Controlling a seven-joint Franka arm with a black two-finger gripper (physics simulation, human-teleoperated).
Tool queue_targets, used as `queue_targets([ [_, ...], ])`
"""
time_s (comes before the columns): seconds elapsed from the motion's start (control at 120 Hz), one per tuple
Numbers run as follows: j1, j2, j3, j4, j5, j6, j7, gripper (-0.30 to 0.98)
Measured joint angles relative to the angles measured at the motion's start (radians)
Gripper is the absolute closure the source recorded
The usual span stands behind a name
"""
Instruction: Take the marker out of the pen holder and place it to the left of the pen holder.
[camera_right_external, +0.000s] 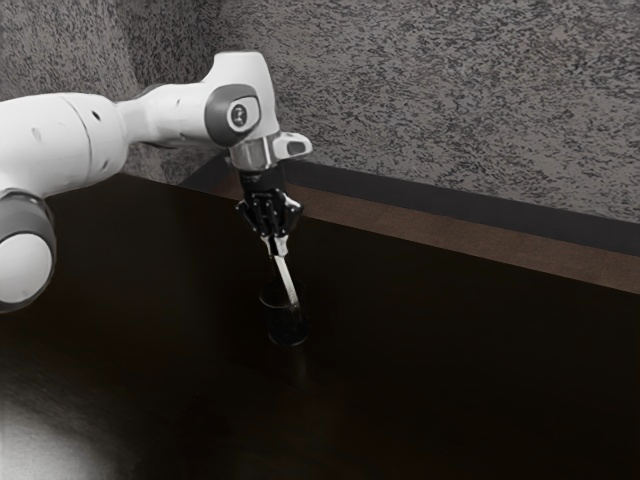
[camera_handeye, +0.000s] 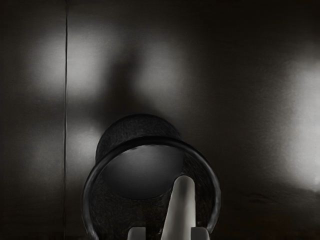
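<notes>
End effector (camera_right_external: 274, 248) is over the pen holder (camera_right_external: 286, 325), clamped on the marker (camera_right_external: 287, 279) w/ a finger on each side of its upper part. Marker's tilted, lower end toward the exterior view's right & within the holder's rim, per wrist view too. Holder's upright on the dark table (camera_right_external: 450, 370), arm (camera_right_external: 170, 112) reaching in above, wall (camera_right_external: 450, 100) behind.

Well back at the arm's (camera_right_external: 60, 140) side, the exterior view looked down across the worktop (camera_right_external: 450, 370) toward the wall (camera_right_external: 430, 90); in close, the wrist view peered down into the pen holder (camera_handeye: 216, 187). Both caught holder and marker (camera_handeye: 181, 212)!
</notes>
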Motion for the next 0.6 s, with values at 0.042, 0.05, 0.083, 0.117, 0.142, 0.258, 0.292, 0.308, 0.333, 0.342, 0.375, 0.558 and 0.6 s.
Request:
queue_targets([
  [0.042,0.0,-0.037,0.0,-0.002,0.004,-0.017,-0.001,0.77],
  [0.05,0.0,-0.046,0.001,-0.003,0.004,-0.021,-0.001,0.78],
  [0.083,0.003,-0.08,0.001,-0.003,0.007,-0.036,-0.002,0.78],
  [0.117,0.011,-0.106,0.002,-0.004,0.008,-0.054,-0.002,0.78],
  [0.142,0.023,-0.119,0.002,-0.004,0.009,-0.068,-0.002,0.78],
  [0.258,0.104,-0.128,0.005,-0.008,0.013,-0.149,-0.003,0.78],
  [0.292,0.12,-0.107,0.019,-0.009,0.014,-0.179,-0.002,0.78],
  [0.308,0.126,-0.091,0.029,-0.009,0.015,-0.195,-0.002,0.78],
  [0.333,0.132,-0.066,0.044,-0.01,0.016,-0.218,-0.001,0.78],
  [0.342,0.133,-0.056,0.049,-0.01,0.017,-0.226,-0.001,0.78],
  [0.375,0.137,-0.017,0.071,-0.01,0.018,-0.256,0.0,0.78],
  [0.558,0.094,0.326,0.178,0.29,-0.005,-0.415,0.008,0.78],
  [0.6,0.096,0.387,0.184,0.362,-0.02,-0.437,0.01,0.78],
])
